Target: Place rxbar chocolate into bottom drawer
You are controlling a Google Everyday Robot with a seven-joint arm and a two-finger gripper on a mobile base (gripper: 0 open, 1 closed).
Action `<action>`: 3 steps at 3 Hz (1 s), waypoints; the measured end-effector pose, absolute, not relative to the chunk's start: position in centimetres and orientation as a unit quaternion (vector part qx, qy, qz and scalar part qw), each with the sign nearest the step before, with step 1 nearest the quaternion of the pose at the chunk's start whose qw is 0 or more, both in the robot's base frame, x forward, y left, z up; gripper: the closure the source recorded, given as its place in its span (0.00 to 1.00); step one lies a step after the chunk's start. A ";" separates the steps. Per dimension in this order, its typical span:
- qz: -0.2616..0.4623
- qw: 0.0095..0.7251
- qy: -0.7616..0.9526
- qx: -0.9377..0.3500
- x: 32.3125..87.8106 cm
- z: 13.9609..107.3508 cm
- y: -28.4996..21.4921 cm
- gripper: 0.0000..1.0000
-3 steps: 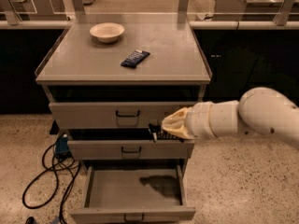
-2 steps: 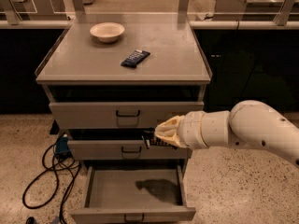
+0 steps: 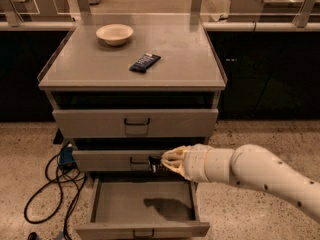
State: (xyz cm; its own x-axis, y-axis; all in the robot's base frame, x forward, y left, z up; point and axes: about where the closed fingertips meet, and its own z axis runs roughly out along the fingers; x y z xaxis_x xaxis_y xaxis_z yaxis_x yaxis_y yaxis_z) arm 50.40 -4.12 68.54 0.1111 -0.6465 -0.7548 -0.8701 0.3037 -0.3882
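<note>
Gripper [image 3: 162,163] w/ rxbar chocolate [image 3: 154,165] further left now, above open bottom drawer [image 3: 120,206].

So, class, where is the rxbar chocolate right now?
In the camera view, the rxbar chocolate is in the jaws of the gripper, mid-frame, in front of the middle drawer and above the open bottom drawer.

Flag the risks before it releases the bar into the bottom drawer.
1. The gripper holds the rxbar chocolate right against the front of the middle drawer. Lowering from here could snag the bar on that front.
2. The bar hangs well above the floor of the open bottom drawer. If released at this height, it might bounce or land on the rim.
</note>
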 end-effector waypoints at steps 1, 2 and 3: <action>0.106 0.436 0.663 -0.599 47.7 59.8 -2.5 1.00; 0.084 0.390 0.696 -0.596 45.9 53.7 -3.5 1.00; 0.067 0.386 0.703 -0.594 46.7 52.1 -4.2 1.00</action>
